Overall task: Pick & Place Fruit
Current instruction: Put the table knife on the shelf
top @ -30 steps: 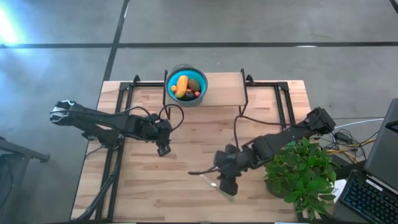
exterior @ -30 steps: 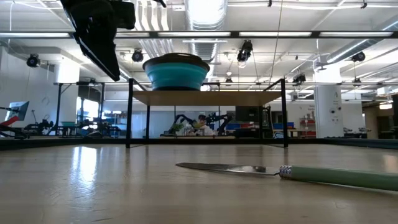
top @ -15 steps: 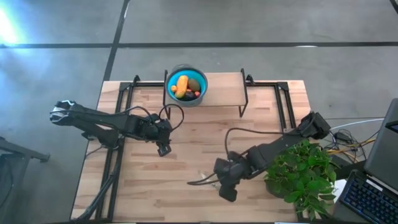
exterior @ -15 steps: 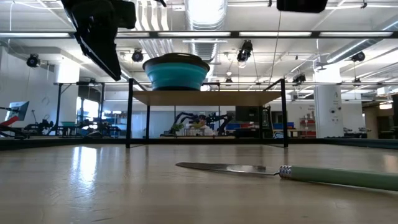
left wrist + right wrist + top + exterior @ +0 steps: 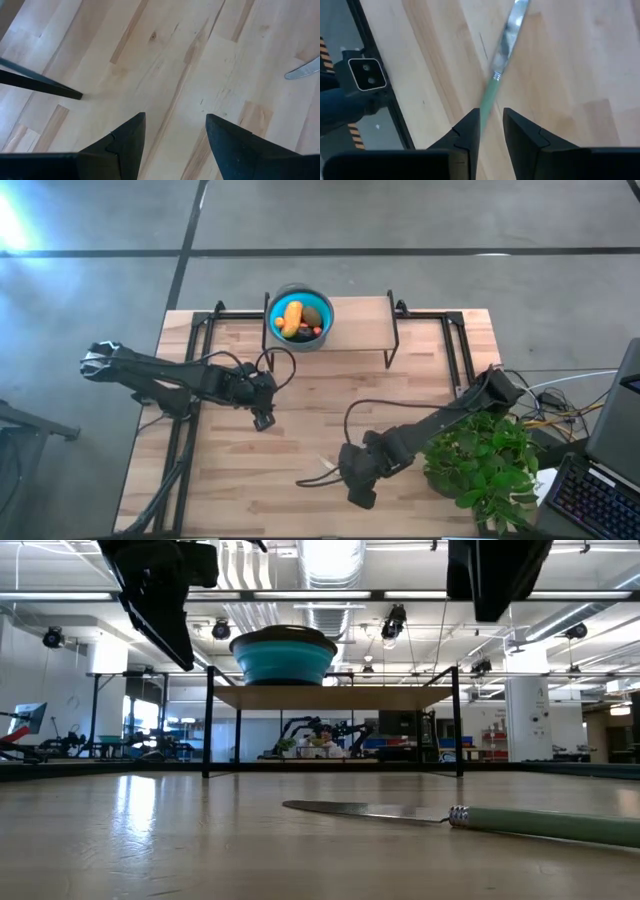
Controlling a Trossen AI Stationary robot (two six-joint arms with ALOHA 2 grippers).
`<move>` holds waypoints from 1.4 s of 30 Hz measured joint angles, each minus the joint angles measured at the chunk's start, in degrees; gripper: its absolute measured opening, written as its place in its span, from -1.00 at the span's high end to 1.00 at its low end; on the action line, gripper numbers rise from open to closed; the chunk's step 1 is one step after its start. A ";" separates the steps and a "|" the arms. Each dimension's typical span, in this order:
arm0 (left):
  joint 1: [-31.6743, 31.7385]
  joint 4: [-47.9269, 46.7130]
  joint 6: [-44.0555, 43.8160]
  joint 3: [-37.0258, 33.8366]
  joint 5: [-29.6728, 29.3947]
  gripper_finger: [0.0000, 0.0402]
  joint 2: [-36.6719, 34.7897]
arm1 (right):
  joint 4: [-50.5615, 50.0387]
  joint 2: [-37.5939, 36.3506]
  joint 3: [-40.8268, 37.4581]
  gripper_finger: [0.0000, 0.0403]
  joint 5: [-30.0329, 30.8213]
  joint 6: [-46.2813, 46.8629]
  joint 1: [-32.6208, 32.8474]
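From above, a pale wooden plank desk (image 5: 300,430) carries a low black-framed wooden shelf (image 5: 360,325) along its far edge, and on that shelf sits a round blue bowl with a grey rim (image 5: 300,320) holding the fruit (image 5: 298,319): an elongated orange-yellow piece, an olive-green oval, a dark round one and a few tiny red-orange bits. The left end effector (image 5: 263,420) hangs over the middle-left of the desk, well apart from the bowl. The right end effector (image 5: 357,496) is near the front edge, just over a slim green-handled table knife (image 5: 318,473) whose blade pokes out to its left; a leafy green potted plant (image 5: 485,465) stands at the right corner. At desk height, the bowl (image 5: 283,655) shows on the shelf (image 5: 330,695), the fruit hidden by its wall, and the knife (image 5: 470,821) lies flat on the wood in the foreground. The left wrist camera shows the left end effector (image 5: 175,127) with its fingers (image 5: 127,137) set wide apart over bare planks, gripping nothing, with the tip of the knife blade (image 5: 302,70) at the edge. The right wrist camera shows the right end effector (image 5: 491,120) with its fingers (image 5: 520,132) narrowed to a slim gap, the knife's green handle (image 5: 490,97) running into that gap; whether they pinch it I cannot tell.
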 joint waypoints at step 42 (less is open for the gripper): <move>0.02 -0.05 0.48 -0.82 0.00 -0.06 0.00 | 0.35 8.36 0.01 -0.12 -3.70 -9.90 -4.27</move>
